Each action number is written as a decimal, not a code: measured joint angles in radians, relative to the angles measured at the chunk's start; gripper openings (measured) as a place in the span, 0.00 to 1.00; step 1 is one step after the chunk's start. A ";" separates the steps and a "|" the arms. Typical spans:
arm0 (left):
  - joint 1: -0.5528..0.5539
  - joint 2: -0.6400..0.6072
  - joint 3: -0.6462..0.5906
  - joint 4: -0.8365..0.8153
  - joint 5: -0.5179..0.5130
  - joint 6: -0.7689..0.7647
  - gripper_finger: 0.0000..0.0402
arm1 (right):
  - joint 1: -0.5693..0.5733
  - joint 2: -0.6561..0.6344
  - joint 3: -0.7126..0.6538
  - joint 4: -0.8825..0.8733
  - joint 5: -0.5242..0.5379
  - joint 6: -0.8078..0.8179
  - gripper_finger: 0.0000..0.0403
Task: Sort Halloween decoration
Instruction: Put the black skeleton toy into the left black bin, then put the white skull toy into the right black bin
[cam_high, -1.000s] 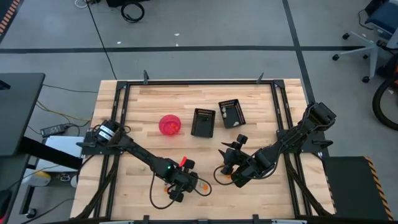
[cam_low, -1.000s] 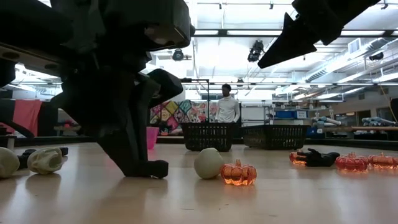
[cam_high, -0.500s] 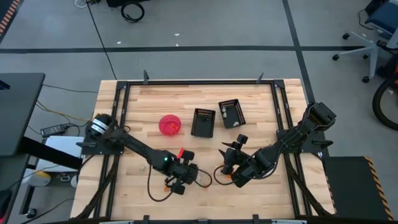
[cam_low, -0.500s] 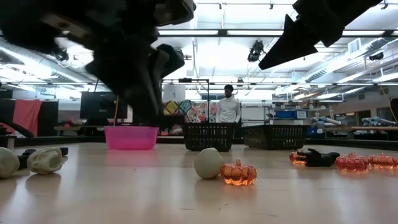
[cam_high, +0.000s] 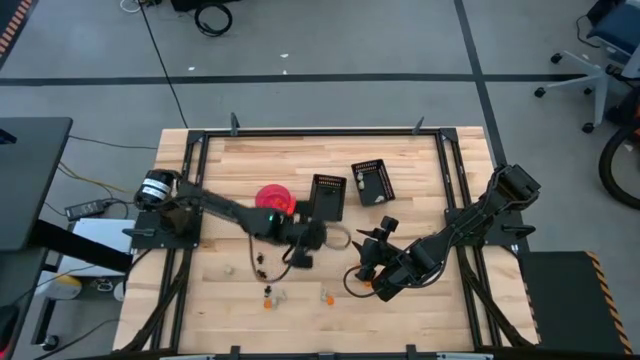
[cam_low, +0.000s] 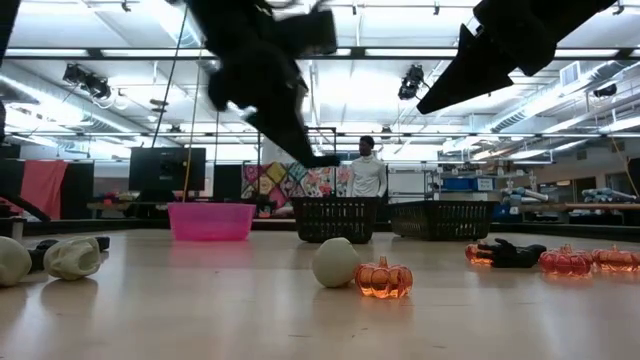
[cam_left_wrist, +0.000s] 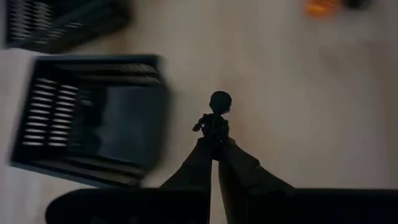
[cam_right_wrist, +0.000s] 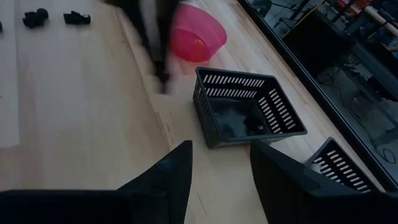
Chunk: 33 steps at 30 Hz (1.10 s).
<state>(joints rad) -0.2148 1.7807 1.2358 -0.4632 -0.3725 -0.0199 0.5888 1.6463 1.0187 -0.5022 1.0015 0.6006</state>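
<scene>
Your left hand (cam_left_wrist: 214, 142) is pinched shut on a tiny black trinket (cam_left_wrist: 216, 118), a round-headed figure whose detail is too blurred to read; in the high view that hand (cam_high: 308, 238) sits mid-tabletop, just near of the left black basket (cam_high: 327, 196) and right of the pink bowl (cam_high: 274, 199), and the trinket itself is hidden there by the arm. Your right hand (cam_right_wrist: 219, 163) has its fingers spread with nothing between them; in the high view it (cam_high: 372, 268) waits right of centre, toward the near edge. In the low view the left arm is a dark smear cut off at the top, and the right arm is only a black wedge in the upper right corner. The contents of the right black basket (cam_high: 372, 182) show only as a few pale specks, and the left one holds something dark I can't make out from the right wrist view. The tabletop (cam_high: 240, 160) is pale wood planks in a black frame, on a grey floor with dark tape lines; an office chair (cam_high: 600, 55) stands far right. Beyond the tabletop the low view shows a big open workroom with ceiling lights, and one person (cam_low: 367, 172) standing far back. Counts: two baskets, one bowl. Loose pieces in the low view: four orange pumpkins, one (cam_low: 384, 278) close and three far right, three pale rounded pieces, one (cam_low: 335, 262) beside that pumpkin and two at the left edge, and one black piece (cam_low: 512, 253). The high view shows only a few small specks on the near tabletop, too small to count.
</scene>
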 joint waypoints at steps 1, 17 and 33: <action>0.022 0.000 0.000 0.017 0.000 0.012 0.04 | 0.000 0.000 0.000 0.000 0.000 0.000 0.41; 0.273 0.028 -0.002 0.147 0.109 -0.017 0.15 | 0.000 0.000 0.000 -0.001 -0.001 -0.007 0.41; 0.188 -0.021 -0.002 0.125 0.109 0.130 0.35 | 0.000 0.000 0.000 -0.001 -0.001 -0.009 0.41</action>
<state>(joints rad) -0.0271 1.7594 1.2343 -0.3381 -0.2638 0.1102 0.5888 1.6463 1.0187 -0.5031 1.0006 0.5919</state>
